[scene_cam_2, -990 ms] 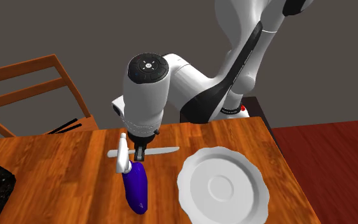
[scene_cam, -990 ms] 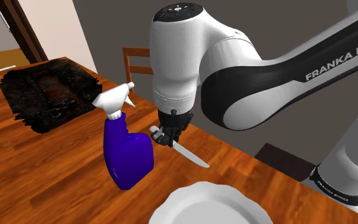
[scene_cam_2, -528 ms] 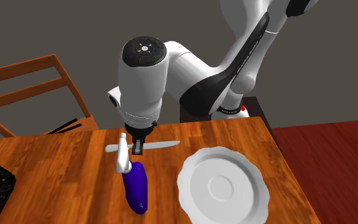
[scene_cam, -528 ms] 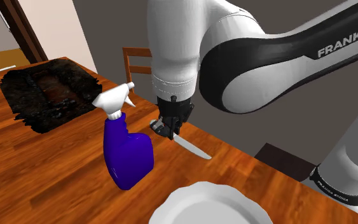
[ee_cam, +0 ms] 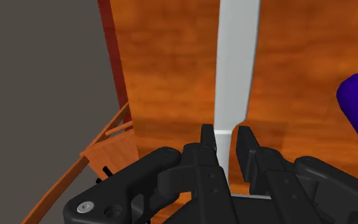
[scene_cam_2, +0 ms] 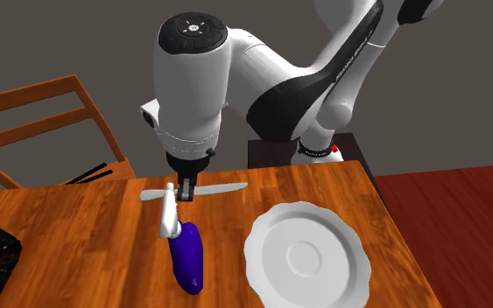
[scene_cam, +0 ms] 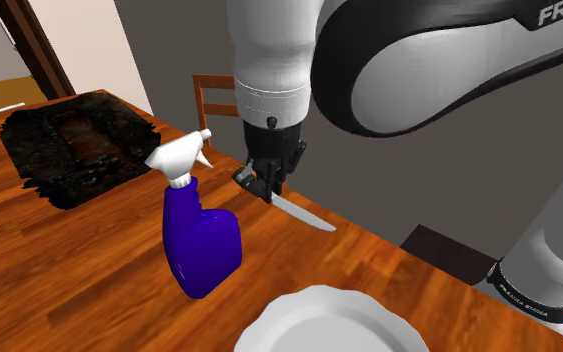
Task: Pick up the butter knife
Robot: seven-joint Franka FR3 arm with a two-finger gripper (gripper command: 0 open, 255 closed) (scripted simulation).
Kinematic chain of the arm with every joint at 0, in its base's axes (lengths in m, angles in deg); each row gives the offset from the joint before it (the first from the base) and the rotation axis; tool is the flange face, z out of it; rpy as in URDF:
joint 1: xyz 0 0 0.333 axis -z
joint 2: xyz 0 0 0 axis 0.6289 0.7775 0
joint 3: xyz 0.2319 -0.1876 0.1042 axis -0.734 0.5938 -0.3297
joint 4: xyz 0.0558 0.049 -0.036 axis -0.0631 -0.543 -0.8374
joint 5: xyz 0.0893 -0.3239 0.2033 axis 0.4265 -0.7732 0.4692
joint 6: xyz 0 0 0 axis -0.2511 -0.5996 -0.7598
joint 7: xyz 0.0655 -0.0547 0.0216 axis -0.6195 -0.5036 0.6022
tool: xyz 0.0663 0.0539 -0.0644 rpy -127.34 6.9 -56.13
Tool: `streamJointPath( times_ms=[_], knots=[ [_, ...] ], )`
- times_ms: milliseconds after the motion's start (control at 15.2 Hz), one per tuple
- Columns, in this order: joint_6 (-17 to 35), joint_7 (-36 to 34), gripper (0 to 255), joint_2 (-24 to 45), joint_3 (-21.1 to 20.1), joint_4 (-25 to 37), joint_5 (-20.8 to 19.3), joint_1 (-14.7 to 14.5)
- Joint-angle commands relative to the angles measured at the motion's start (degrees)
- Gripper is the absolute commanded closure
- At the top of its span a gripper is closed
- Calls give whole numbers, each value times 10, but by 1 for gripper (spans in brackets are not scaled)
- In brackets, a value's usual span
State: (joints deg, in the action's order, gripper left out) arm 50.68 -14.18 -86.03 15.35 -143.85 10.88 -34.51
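Knife [scene_cam: 304,213] in gripper [scene_cam: 266,190], prob. airborne

Hand [scene_cam: 267,190] w/ knife [scene_cam: 304,213] moved up.

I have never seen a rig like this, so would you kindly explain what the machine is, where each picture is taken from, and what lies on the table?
It is a white robot arm ending in a black two-finger gripper. The shoulder view looks down from beside the arm's stand; the second exterior view faces the arm across the table; the wrist view comes from a camera on the hand, looking along the fingers. On the wooden table are a blue spray bottle and a white plate; a black tray lies further along, and a wooden chair stands beside the table. The fingers are shut on a butter knife where blade meets handle; it seems to hang just clear of the wood.
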Motion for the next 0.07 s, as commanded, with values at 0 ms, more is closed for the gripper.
streamJointPath(
  times_ms=[0],
  knots=[
    [-5,1,255,-1,1,4,1,0]
  ],
)
